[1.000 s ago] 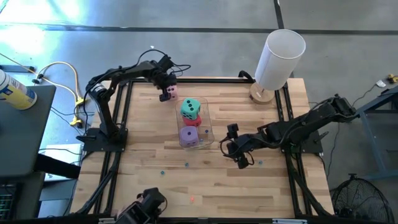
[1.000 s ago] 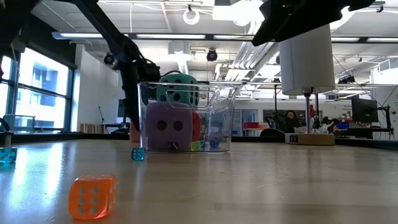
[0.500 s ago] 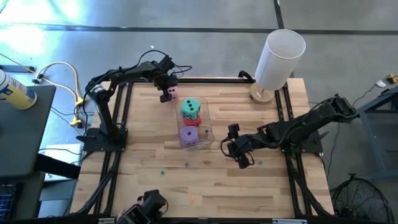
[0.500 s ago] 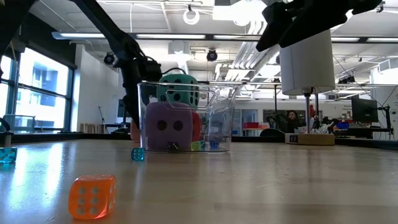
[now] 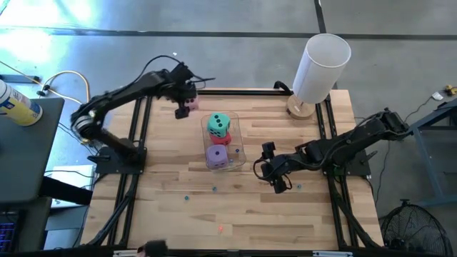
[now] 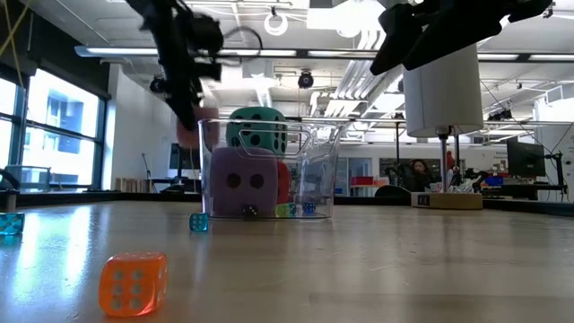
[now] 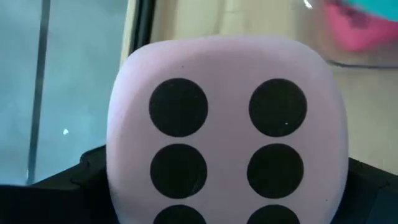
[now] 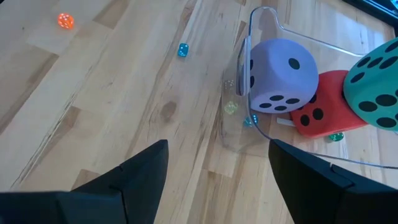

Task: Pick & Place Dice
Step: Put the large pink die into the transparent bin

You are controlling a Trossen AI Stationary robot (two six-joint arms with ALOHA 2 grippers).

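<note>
The step in hand looks like the carry of the last die: the left gripper (image 5: 183, 102) holds the pink die (image 7: 227, 118) clamped between its fingers, lifted above the table (image 5: 171, 214) near the far edge toward the far-left corner, just beside the far end of the clear container (image 5: 240, 152). In the left wrist view the pink die fills the frame with a face of dark pips turned squarely toward the camera, the pips in two columns with the lowest pair cut off. Being a cube it has no long axis to speak of; it sits level in the grip, not visibly tilted. The other three dice are already in the container, which stands near the middle of the table: the teal-green die (image 5: 218, 123) rides on top of the red die (image 8: 323, 112) at the far end, and the purple die (image 5: 217, 155) fills the near end. The next move, as I judge it, calls for swinging the pink die over the container's rim and releasing it from above; free floor space looks scarce, so it may have to rest on the other dice. The right gripper (image 5: 273, 171) waits with fingers apart over the table to the right of the container, holding nothing.
</note>
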